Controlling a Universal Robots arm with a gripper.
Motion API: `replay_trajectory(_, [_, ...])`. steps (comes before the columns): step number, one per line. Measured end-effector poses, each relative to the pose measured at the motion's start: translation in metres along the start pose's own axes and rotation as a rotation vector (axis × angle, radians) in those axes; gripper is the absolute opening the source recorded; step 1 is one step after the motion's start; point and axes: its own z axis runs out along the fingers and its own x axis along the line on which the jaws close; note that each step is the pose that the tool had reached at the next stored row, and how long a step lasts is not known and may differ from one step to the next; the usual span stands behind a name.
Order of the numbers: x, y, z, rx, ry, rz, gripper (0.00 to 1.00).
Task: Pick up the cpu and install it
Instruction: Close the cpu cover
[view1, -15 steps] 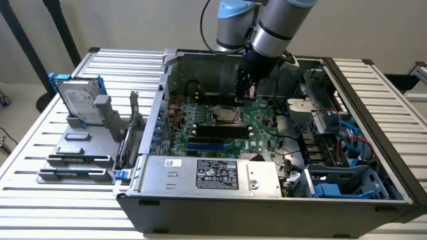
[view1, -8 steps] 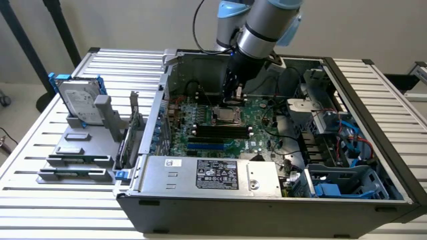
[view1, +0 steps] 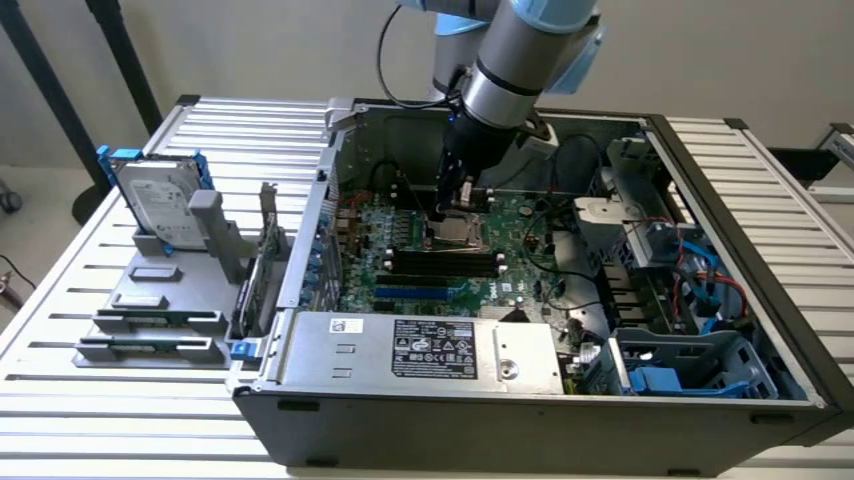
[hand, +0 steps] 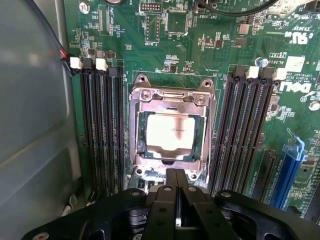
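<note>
The cpu, a small square chip with a shiny silver top, lies flat inside the metal socket frame on the green motherboard. Just off the socket's edge, my gripper has its two black fingers pressed together with nothing between them. In the exterior view the gripper slants down to the left inside the open computer case, a little above the socket.
Black memory slots flank the socket on both sides, with a blue slot further off. The grey case wall stands close by. A labelled power-supply box fills the left part of the case's front. A hard drive in a blue bracket stands on the rack at the exterior view's left.
</note>
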Motion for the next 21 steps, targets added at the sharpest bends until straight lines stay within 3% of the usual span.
replay_trajectory(6, [0.000,-0.0059,0.0109,0.0012,0.0000,0.000,0.11])
replay_trajectory(21, [-0.001,-0.0050,0.0225,0.0032,0.0064,-0.002,0.11])
